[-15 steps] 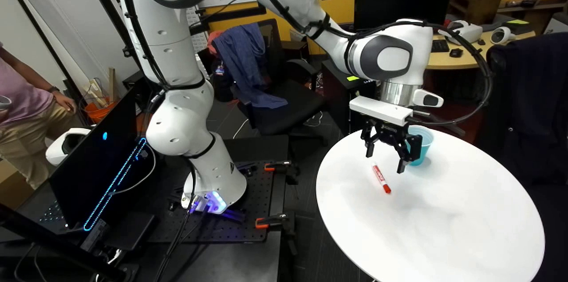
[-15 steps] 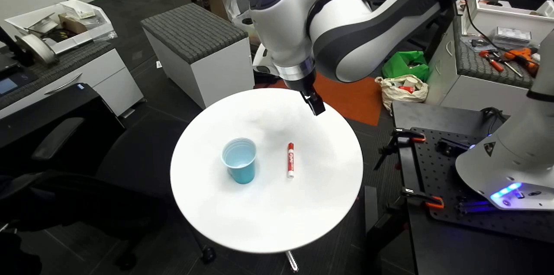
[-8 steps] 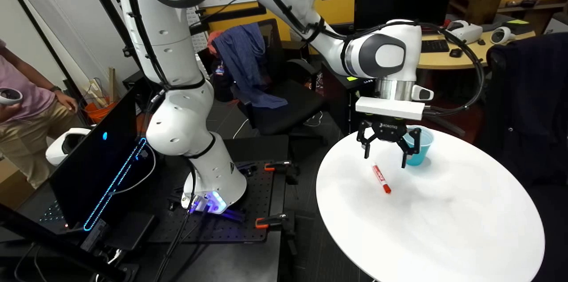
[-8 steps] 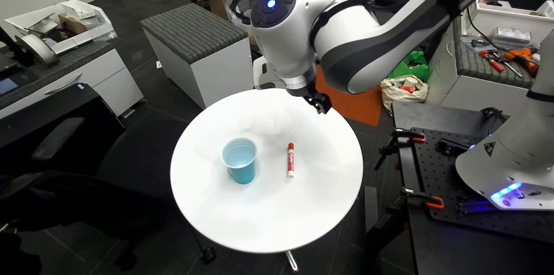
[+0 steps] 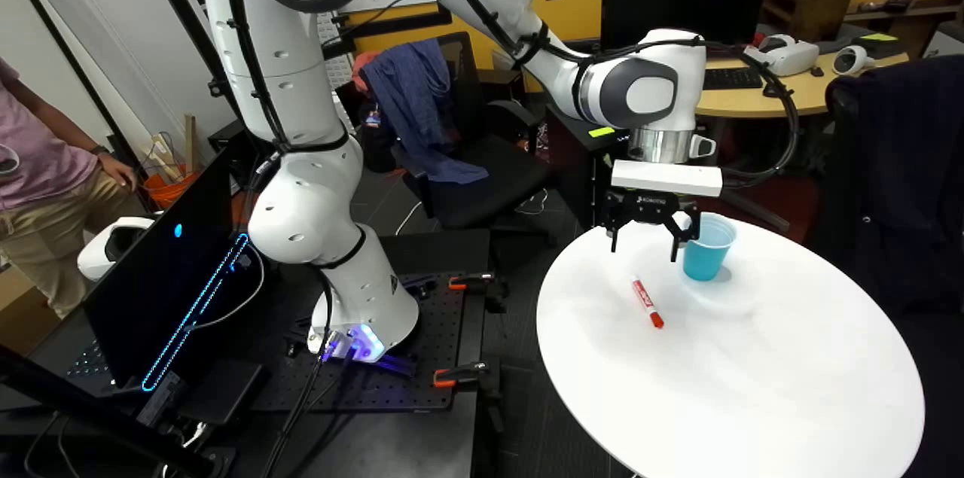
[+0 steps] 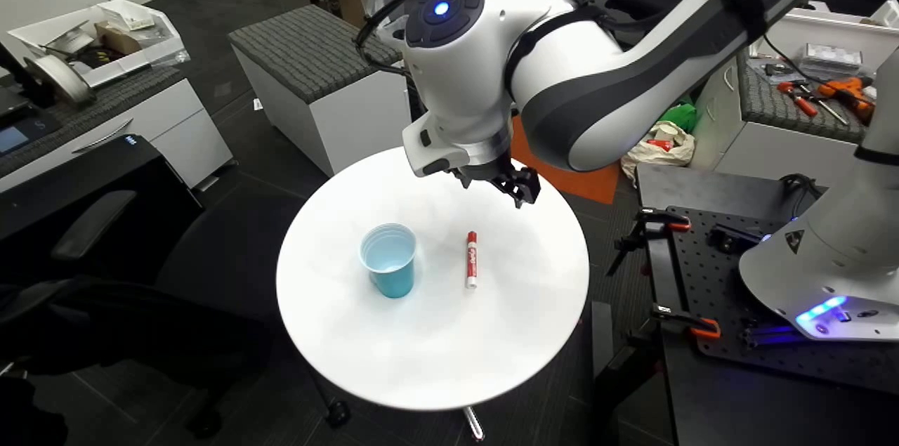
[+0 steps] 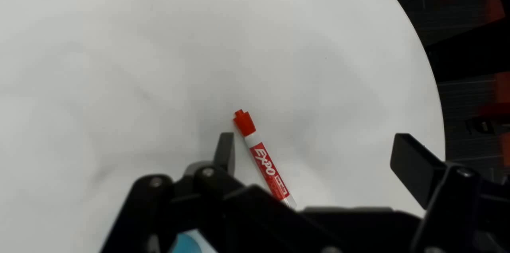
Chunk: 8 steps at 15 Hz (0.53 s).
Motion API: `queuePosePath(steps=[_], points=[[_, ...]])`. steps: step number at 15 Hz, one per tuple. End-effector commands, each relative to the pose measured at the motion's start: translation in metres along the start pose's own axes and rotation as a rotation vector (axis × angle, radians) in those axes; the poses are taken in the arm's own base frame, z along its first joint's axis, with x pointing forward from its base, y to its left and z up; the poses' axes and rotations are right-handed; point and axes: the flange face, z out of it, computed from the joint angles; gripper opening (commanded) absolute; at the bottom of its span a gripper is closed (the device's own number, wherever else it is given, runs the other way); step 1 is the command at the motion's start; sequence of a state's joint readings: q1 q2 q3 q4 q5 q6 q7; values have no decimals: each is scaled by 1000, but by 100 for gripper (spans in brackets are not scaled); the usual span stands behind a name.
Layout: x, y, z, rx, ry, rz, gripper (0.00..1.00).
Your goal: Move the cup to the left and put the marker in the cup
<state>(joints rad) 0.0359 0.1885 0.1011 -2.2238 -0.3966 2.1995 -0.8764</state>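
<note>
Item 1, leftmost in an exterior view: light-blue cup (image 6: 392,279), upright on the round white table (image 6: 435,369), mouth up; fit, I judge, to receive the marker (image 6: 471,260).

Item 2, to its right: said marker, red, lying flat beside the cup, not touching; loose on its side, it probably wants a pinch across the barrel.

Item 3: my pincer (image 5: 644,251), above the table in both exterior views; unclenched, fingers (image 7: 225,153) spread, nothing held; parted, I suppose, to admit cup or marker, which I cannot tell.

Position: marker below my fingers, apart from them; in the wrist view, aslant between them, nearer the finger at that view's left.
</note>
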Motion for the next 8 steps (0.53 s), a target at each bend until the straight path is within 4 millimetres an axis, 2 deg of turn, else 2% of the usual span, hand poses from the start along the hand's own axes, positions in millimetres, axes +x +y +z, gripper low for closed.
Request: queuePosePath(steps=[1, 8], points=[[0, 0, 0, 1, 0, -1, 100], [10, 5, 2, -43, -3, -102, 100]])
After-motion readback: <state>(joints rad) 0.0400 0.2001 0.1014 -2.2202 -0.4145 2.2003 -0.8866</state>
